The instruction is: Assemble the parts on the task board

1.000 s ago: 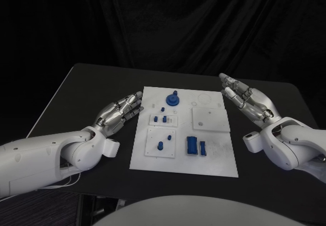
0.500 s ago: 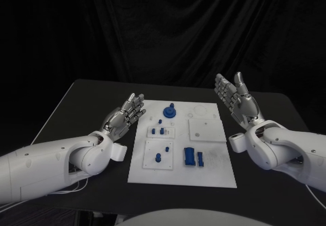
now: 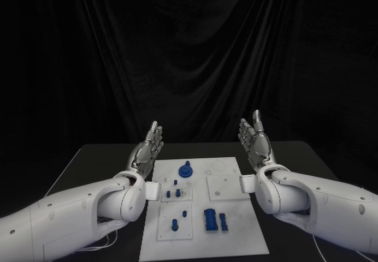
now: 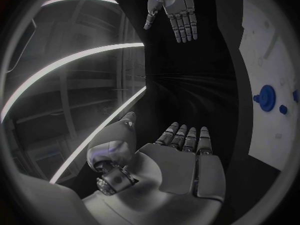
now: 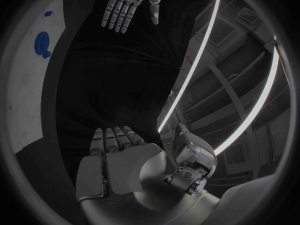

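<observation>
The white task board (image 3: 236, 240) lies in the middle of the black table. A round blue part (image 3: 185, 171) with a peg stands at its far end; small blue pegs (image 3: 175, 193) sit in a plate below it, and two blue blocks (image 3: 214, 219) lie nearer me. My left hand (image 3: 147, 148) is raised above the board's left side, fingers straight and apart, holding nothing. My right hand (image 3: 254, 143) is raised opposite it, palm facing inward, equally free. In the left wrist view my left hand (image 4: 178, 165) faces my right hand (image 4: 174, 7), with the round blue part (image 4: 267, 97) beside them.
The black table (image 3: 94, 164) runs out to the left and right of the board. A black curtain (image 3: 189, 65) hangs behind it. The white board (image 5: 28, 85) with the round blue part (image 5: 42, 41) curves along the edge of the right wrist view.
Both hands have moved inward to stand upright above the board, palms facing each other. The camera has tilted up, so the board sits lower.
</observation>
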Motion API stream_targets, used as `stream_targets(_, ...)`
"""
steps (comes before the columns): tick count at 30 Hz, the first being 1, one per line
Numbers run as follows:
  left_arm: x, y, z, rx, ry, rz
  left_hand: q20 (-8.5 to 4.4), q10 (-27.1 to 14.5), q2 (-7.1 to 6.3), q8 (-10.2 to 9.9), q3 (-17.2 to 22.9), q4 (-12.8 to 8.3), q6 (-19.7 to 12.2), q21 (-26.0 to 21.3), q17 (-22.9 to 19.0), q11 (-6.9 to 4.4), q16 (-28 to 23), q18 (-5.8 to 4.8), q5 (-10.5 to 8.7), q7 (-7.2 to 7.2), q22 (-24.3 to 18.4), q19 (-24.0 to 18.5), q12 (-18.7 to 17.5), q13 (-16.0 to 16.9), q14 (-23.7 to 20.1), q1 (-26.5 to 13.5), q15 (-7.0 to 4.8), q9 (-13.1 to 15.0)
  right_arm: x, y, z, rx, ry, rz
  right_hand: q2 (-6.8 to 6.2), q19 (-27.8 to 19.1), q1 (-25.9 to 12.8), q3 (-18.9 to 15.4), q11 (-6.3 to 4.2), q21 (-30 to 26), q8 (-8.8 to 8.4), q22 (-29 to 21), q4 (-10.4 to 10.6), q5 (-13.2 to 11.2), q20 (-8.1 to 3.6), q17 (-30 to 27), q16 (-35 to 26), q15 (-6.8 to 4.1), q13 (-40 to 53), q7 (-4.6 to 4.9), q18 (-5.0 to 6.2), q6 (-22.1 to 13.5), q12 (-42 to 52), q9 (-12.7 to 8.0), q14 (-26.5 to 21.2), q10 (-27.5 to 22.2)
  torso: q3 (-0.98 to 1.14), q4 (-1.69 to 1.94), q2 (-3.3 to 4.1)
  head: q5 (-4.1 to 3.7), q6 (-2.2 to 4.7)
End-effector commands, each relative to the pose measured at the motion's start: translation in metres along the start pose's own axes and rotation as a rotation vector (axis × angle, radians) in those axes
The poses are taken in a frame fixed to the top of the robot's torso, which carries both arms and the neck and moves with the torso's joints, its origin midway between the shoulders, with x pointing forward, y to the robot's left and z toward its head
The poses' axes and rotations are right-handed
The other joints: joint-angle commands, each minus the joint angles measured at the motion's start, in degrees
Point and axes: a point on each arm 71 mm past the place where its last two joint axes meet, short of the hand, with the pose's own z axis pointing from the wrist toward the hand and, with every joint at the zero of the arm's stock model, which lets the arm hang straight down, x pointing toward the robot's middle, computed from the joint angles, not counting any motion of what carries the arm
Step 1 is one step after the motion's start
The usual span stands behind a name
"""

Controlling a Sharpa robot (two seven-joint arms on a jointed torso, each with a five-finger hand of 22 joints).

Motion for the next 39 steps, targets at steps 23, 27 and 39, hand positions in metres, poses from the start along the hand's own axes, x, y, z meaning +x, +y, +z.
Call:
stream_targets(23, -0.0023, -0.0006, 0.0046, -0.029, -0.155, 0.086, -2.05, -0.53, -3.56, -0.27, 0.51, -4.28, -6.62, -0.39, -0.06, 0.06, -0.42, -2.45, -7.69, -0.12, -0.22, -0.01, -5.38, -0.08, -0.12, -16.31, -0.50, -0.07, -0.0054, -0.0048, -0.0005, 0.058, -0.071, 0.004, 0.07, -0.02, -0.36, 0.06, -0.19, -0.21, -0.20, -1.45, -0.22, -0.20, -0.29, -0.06, -0.21, -0.25, -0.06, -0.02, -0.41, -0.21, -0.20, -0.06, 0.04, 0.00, 0.51, -0.34, -1.02, -0.24, 0.91)
stream_targets(27, -0.0023, -0.0006, 0.0046, -0.029, -0.155, 0.086, -2.05, -0.53, -3.56, -0.27, 0.51, -4.28, -6.62, -0.39, -0.06, 0.06, -0.42, -2.45, -7.69, -0.12, -0.22, -0.01, -5.38, -0.08, -0.12, -22.77, -0.50, -0.07, -0.0054, -0.0048, -0.0005, 0.058, -0.071, 0.004, 0.07, -0.02, -0.36, 0.06, -0.19, -0.21, -0.20, -1.45, -0.22, -0.20, -0.29, -0.06, -0.21, -0.25, -0.06, -0.02, -0.41, -0.21, -0.20, -0.06, 0.04, 0.00, 0.51, -0.34, -1.02, -0.24, 0.91)
stream_targets(39, -0.0023, -0.0006, 0.0046, -0.029, -0.155, 0.086, -2.05, -0.53, -3.56, -0.27, 0.51, -4.28, -6.62, -0.39, -0.06, 0.06, -0.42, -2.45, -7.69, -0.12, -0.22, -0.01, -5.38, -0.08, -0.12, -22.77, -0.50, -0.07, -0.0054, -0.0048, -0.0005, 0.058, -0.071, 0.004, 0.07, -0.02, -0.36, 0.06, -0.19, -0.21, -0.20, -1.45, -0.22, -0.20, -0.29, -0.06, -0.21, -0.25, -0.06, -0.02, -0.41, -0.21, -0.20, -0.06, 0.04, 0.00, 0.51, -0.34, -1.02, -0.24, 0.91)
